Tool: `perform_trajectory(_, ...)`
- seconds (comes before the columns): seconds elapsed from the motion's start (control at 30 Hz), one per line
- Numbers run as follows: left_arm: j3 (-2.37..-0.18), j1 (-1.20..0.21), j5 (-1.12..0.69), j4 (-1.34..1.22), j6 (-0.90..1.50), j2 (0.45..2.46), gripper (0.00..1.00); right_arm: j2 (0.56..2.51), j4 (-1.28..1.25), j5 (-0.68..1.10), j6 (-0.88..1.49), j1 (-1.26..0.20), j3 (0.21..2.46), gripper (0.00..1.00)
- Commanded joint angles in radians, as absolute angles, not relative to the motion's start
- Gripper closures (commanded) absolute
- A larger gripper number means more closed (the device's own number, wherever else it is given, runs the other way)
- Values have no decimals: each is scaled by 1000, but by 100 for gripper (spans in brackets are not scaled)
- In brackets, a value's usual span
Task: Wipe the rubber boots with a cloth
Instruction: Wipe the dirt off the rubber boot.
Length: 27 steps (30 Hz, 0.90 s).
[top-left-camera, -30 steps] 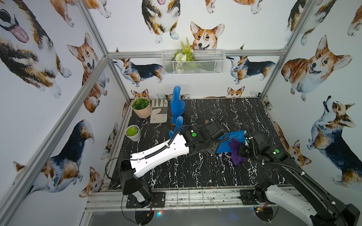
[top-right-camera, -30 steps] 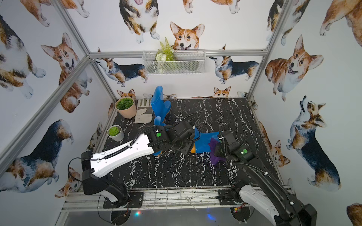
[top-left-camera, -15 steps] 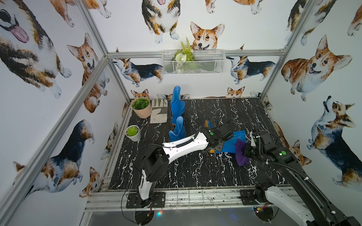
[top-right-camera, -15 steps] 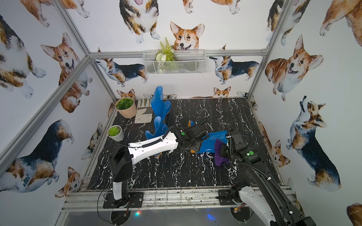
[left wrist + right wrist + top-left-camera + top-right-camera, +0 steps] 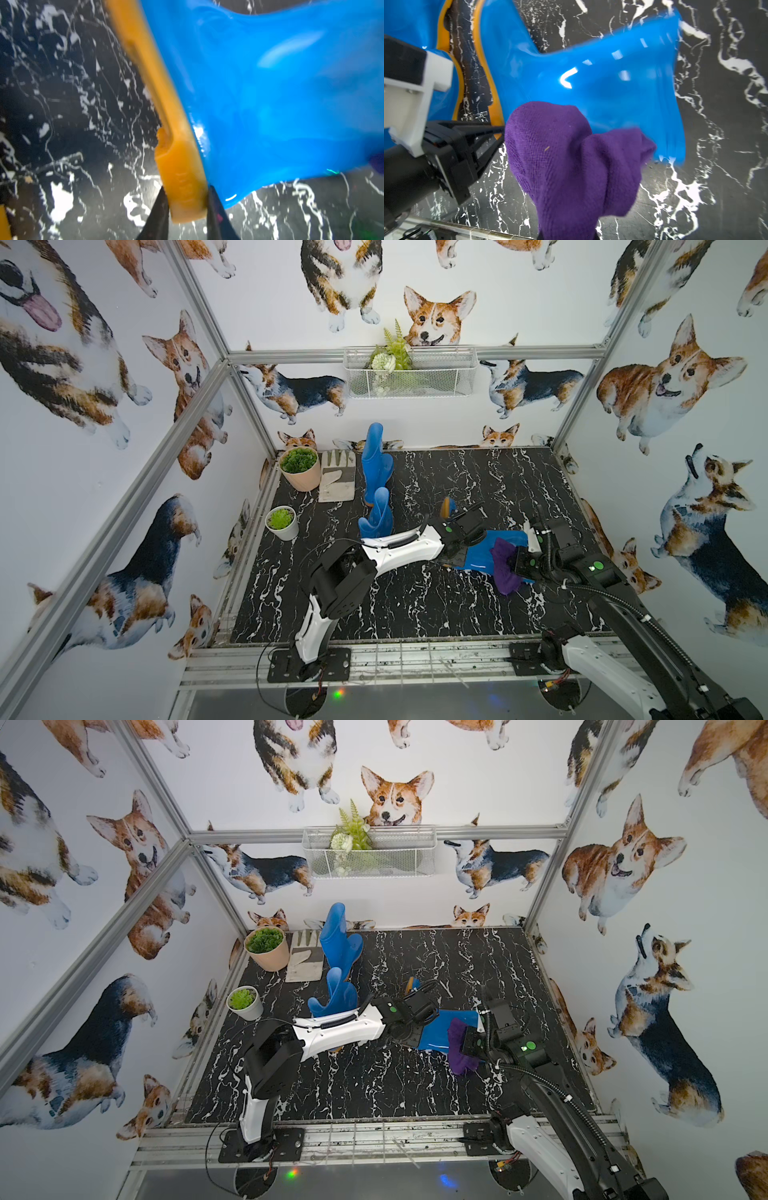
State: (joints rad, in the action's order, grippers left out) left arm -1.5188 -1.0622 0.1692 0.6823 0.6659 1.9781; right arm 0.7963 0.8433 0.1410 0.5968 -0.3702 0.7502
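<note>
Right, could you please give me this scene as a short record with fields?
lying boot: on its side on the table, right of centre
rear boot and nearer boot: upright, left of centre
cloth: purple, over the lying boot's shaft
left tool: closed on the lying boot's orange heel
right tool: shut on the cloth
other: glove, large pot, small pot by the left edge
</note>
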Motion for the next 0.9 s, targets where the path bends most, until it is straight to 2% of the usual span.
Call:
perform_trajectory(0.0,-1459,-1065,171,700,716,1901,100,800,796,222,555,-369,770,100)
perform_trajectory(0.2,-1373,-1089,167,689,785,1817,100,847,704,409,558,-368,760,100)
perform_trajectory(0.33,-1364,-1100,173,691,797,1813,100,888,535,529,631,-377,677,100)
perform_trajectory(0.47,-1380,-1101,190,709,790,1817,100,931,596,401,626,-379,672,100)
perform_trajectory(0.57,-1384,-1101,197,713,781,1812,93,966,624,348,611,-379,678,100)
perform_trajectory(0.63,-1387,-1100,197,712,775,1812,89,989,611,327,615,-379,671,83)
perform_trajectory(0.67,-1388,-1101,195,712,772,1813,89,1001,603,320,617,-379,667,66)
perform_trajectory(0.73,-1393,-1101,190,712,768,1814,87,1021,595,299,618,-379,663,42)
perform_trajectory(0.83,-1394,-1100,190,712,760,1812,86,1084,591,232,606,-379,667,17)
perform_trajectory(0.87,-1396,-1100,191,712,756,1809,85,1108,597,211,600,-379,674,1)
